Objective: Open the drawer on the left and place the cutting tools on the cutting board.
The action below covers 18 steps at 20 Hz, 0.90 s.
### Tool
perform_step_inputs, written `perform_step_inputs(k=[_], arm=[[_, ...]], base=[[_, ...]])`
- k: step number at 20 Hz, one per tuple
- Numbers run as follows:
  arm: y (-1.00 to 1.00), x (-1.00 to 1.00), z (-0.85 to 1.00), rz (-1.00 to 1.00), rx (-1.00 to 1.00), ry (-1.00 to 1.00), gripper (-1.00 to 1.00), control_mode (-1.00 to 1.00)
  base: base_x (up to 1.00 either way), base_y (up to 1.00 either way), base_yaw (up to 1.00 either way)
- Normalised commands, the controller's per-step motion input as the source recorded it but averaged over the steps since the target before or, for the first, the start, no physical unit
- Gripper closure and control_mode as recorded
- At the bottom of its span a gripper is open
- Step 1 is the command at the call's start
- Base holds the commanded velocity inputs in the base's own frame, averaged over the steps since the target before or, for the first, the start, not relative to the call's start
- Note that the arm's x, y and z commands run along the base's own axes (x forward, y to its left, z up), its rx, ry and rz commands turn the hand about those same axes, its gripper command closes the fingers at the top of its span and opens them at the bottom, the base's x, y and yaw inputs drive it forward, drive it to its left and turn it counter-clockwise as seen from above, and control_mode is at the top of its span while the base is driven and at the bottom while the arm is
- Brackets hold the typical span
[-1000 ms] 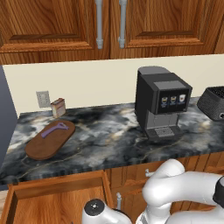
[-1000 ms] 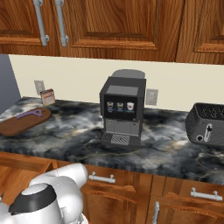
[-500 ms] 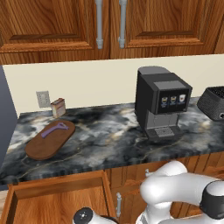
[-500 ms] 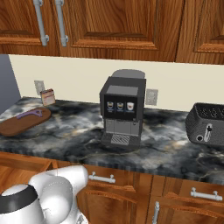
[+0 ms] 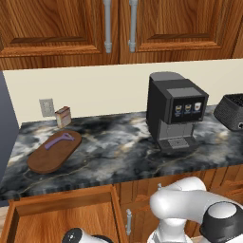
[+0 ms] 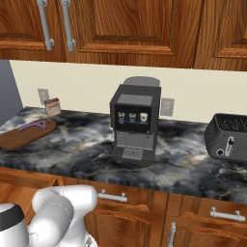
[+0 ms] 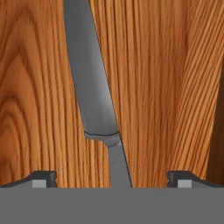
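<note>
The drawer (image 5: pixel 52 219) stands pulled out below the counter at the left, also seen at the drawer (image 6: pixel 19 185). My arm reaches down into it. In the hand view a grey knife (image 7: pixel 92 87), one of the cutting tools, lies flat on the drawer's wooden floor (image 7: pixel 166 87). My gripper (image 7: pixel 112 178) is open right above it, its fingertips (image 7: pixel 43 178) on either side of the knife's handle and apart from it. A purple tool (image 5: pixel 59 140) lies on the dark-brown cutting board (image 5: pixel 45 159) at the counter's left end, board (image 6: pixel 19 137), tool (image 6: pixel 33 126).
A black coffee machine (image 5: pixel 173 114) stands mid-counter and a dark toaster (image 5: pixel 232 111) at the right. A small tan box (image 5: pixel 63 116) sits by the wall behind the board. Wall cabinets hang above. Closed drawers and doors with silver handles (image 6: pixel 113 196) run below the counter.
The arm has sunk lower and a little left, taking the hand deeper into the open drawer. The gripper stays open. The things on the counter have not moved.
</note>
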Motion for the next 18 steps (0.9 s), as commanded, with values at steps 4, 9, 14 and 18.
perform_step_inputs(k=[4, 9, 14, 18], arm=[[0.0, 0.0, 0.0, 0.0, 0.0, 0.0, -1.0, -1.0], [-0.05, 0.0, -0.1, 0.0, 0.0, 0.0, -1.0, -1.0], [-0.2, 0.01, -0.05, 0.0, 0.08, 0.0, -1.0, -1.0], [0.0, 0.0, 0.0, 0.0, 0.0, 0.0, -1.0, -1.0]], base=[[0.0, 0.0, 0.0], [0.0, 0.0, 0.0], [0.0, 0.0, 0.0], [0.0, 0.0, 0.0]])
